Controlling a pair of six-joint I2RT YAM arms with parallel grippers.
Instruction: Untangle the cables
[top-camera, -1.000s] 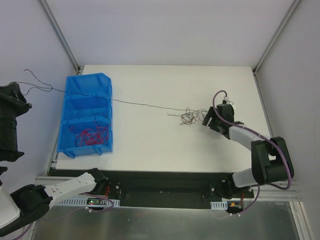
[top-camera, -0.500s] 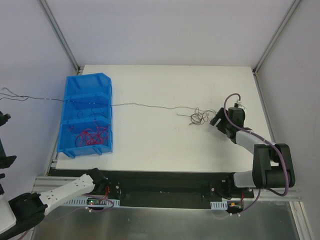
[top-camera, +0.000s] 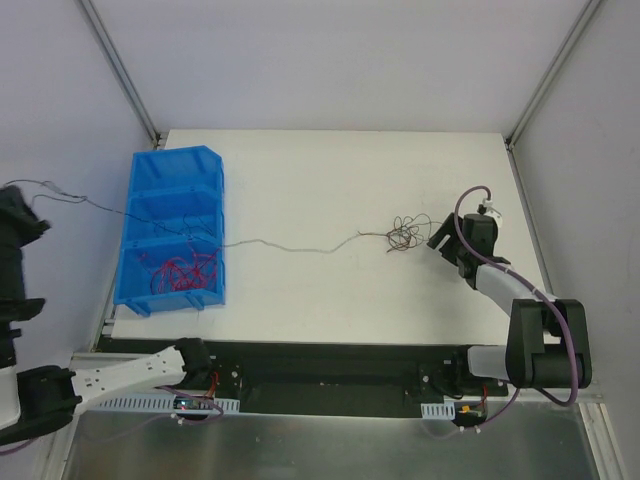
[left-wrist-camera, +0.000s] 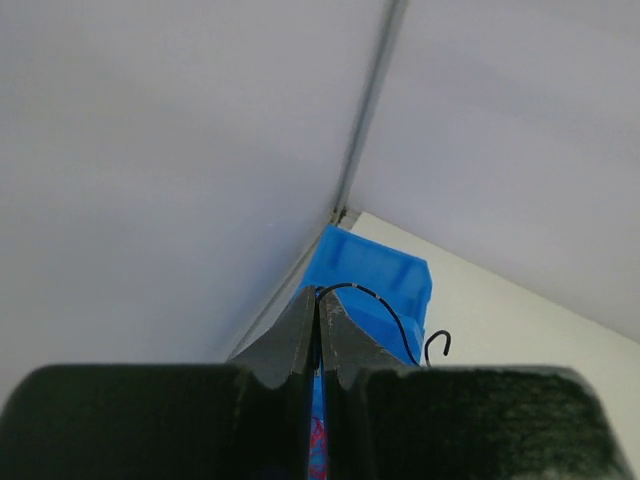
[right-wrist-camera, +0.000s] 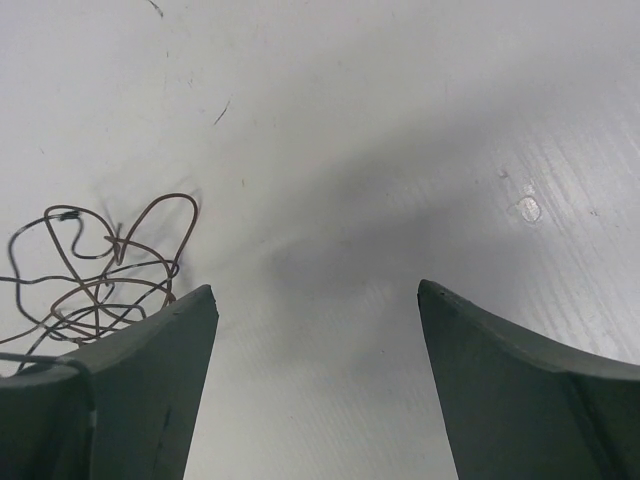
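Observation:
A long thin dark wire (top-camera: 290, 246) runs slack from my left gripper (top-camera: 20, 208), over the blue bin (top-camera: 215, 160), to a small dark tangle (top-camera: 404, 236) on the white table. My left gripper (left-wrist-camera: 318, 296) is off the table's left edge and shut on the black wire's end (left-wrist-camera: 385, 304). My right gripper (top-camera: 440, 240) is low over the table just right of the tangle. In the right wrist view it (right-wrist-camera: 315, 295) is open and empty, with the tangle (right-wrist-camera: 100, 270) beside its left finger. Red wires (top-camera: 180, 271) lie in the bin's front compartment.
The blue bin has three compartments and stands at the table's left edge; it also shows in the left wrist view (left-wrist-camera: 385, 275). A few dark wires (top-camera: 185, 228) lie in its middle compartment. Frame posts (top-camera: 120, 70) stand at the back corners.
The taut straight wire has gone slack and wavy. The tangle and my right gripper have shifted right. My left gripper moved about at the far left, still gripping the wire end.

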